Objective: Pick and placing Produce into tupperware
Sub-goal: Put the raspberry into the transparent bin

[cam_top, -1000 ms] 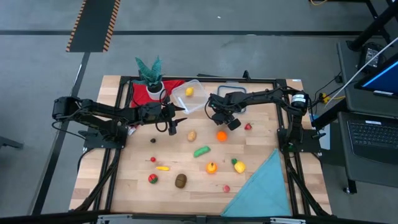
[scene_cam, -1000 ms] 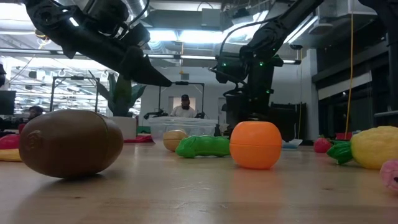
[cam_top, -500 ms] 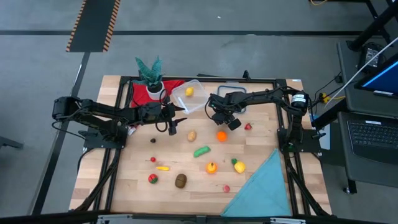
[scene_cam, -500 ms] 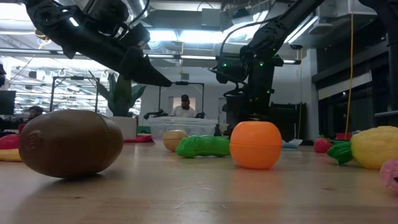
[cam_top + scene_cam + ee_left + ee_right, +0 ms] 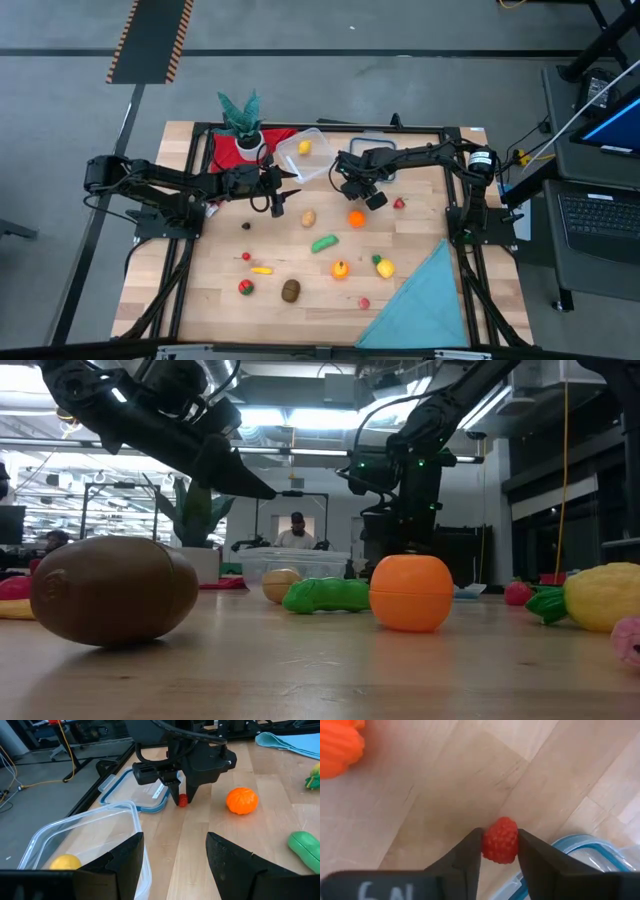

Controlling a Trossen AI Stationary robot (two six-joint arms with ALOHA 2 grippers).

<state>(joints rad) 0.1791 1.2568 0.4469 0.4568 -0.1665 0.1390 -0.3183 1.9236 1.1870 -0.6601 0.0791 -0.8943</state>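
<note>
Raspberry (image 5: 500,840) pinched btwn right tool (image 5: 499,851) fingers on table (image 5: 445,785), orange (image 5: 337,745) nearby, lid (image 5: 580,855) just beside; left tool (image 5: 175,865) wide, empty.

Plant (image 5: 241,118) in white pot on red cloth (image 5: 228,153), table's 11 o'clock. Lid (image 5: 150,796) approx 12 o'clock. Blue cloth (image 5: 424,303) at 5. Person (image 5: 296,532) in bkgd.

bare wood (image 5: 300,255) mid-table, lid (image 5: 150,795) beside raspberry (image 5: 500,840)
</note>
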